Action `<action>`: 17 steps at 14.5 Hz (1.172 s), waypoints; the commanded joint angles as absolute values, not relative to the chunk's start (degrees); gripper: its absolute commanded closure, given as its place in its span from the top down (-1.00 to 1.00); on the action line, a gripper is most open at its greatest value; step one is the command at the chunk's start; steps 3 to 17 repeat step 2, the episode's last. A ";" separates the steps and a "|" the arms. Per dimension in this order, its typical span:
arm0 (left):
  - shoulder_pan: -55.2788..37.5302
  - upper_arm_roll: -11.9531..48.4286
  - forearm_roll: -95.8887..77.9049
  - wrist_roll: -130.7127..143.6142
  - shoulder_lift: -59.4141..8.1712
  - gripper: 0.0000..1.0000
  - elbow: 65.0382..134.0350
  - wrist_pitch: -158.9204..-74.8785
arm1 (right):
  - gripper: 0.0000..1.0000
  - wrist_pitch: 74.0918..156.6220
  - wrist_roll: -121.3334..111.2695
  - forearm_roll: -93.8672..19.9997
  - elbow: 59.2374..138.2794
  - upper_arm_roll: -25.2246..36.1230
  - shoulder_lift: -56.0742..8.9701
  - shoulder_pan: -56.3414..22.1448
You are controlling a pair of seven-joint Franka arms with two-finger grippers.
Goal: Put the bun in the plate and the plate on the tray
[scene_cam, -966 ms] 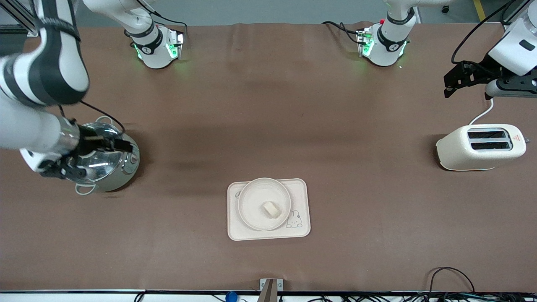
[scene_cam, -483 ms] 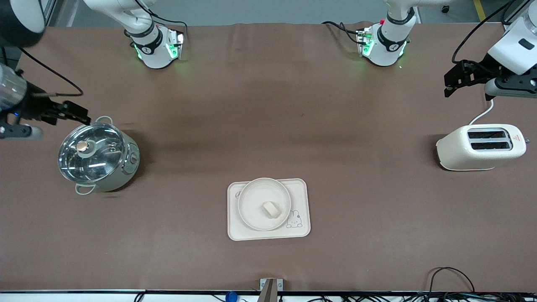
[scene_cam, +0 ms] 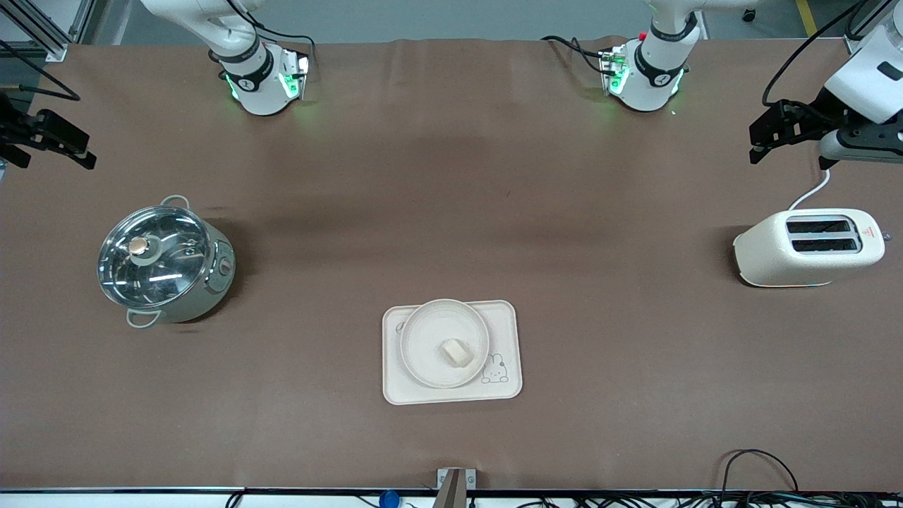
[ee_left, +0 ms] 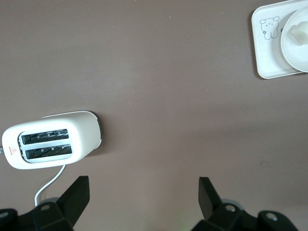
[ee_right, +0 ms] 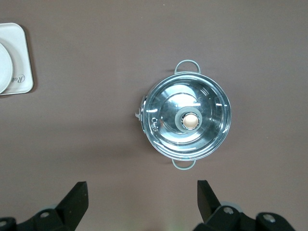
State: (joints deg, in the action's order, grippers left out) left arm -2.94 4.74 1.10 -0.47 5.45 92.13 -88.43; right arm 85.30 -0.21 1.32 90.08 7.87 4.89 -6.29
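Lidded steel pot on brown table, toward right arm's end. White two-slot toaster toward left arm's end, white cord trailing from it. Well apart.

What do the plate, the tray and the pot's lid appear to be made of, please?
The plate looks like matte cream ceramic or melamine: no glare, and either is possible. The tray has the same dull cream finish with a printed rabbit, so likely plastic or melamine. The pot's lid looks like clear glass in a polished metal rim, with bright reflections.
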 commanded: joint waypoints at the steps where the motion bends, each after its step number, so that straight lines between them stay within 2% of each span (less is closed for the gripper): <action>1: -2.72 4.83 0.35 -0.97 4.75 1.00 90.44 -86.58 | 1.00 84.99 -0.53 2.29 90.35 7.03 4.57 -5.54; 17: -2.72 4.92 0.35 -0.71 4.75 1.00 90.44 -86.31 | 1.00 85.08 -0.53 2.29 90.53 7.03 4.57 -5.54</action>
